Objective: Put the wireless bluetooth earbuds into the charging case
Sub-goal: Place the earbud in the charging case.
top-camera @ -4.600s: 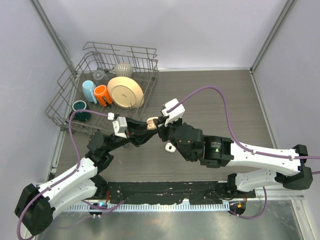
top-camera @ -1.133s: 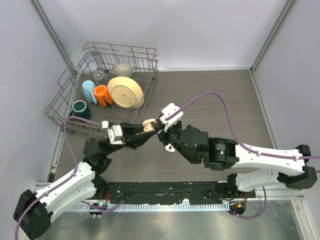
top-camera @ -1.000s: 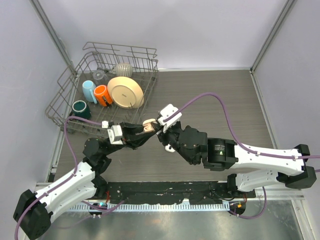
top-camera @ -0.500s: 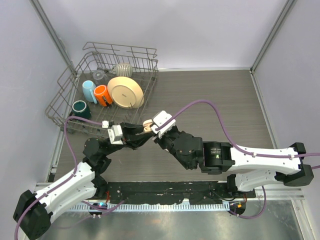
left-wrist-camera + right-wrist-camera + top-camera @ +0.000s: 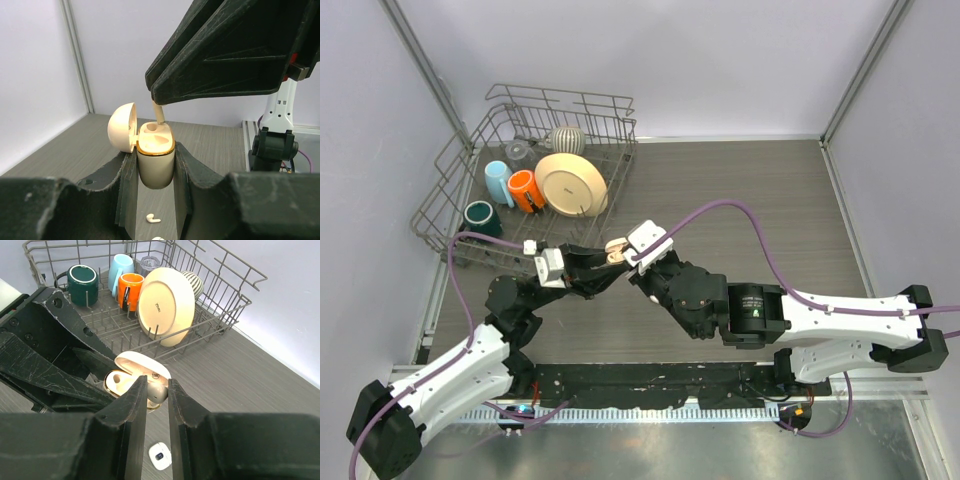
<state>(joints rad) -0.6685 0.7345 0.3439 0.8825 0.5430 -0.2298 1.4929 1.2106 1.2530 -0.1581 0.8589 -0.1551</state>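
Observation:
My left gripper (image 5: 156, 165) is shut on the open cream charging case (image 5: 155, 155) with a gold rim, lid hinged back to the left, held above the table. The case also shows in the top view (image 5: 615, 250) and the right wrist view (image 5: 125, 377). My right gripper (image 5: 157, 390) is shut on a white earbud (image 5: 158, 391), whose stem (image 5: 159, 114) points down into the case's right-hand slot. Another earbud (image 5: 152, 218) lies on the table below the case.
A wire dish rack (image 5: 535, 170) at the back left holds a cream plate (image 5: 570, 183), an orange cup (image 5: 525, 190), a blue cup (image 5: 498, 182) and a green mug (image 5: 480, 215). A small white square object (image 5: 160, 456) lies on the table under my right gripper.
My right gripper has moved only slightly, keeping the earbud at the case's opening. The left gripper with the case has shifted slightly left.

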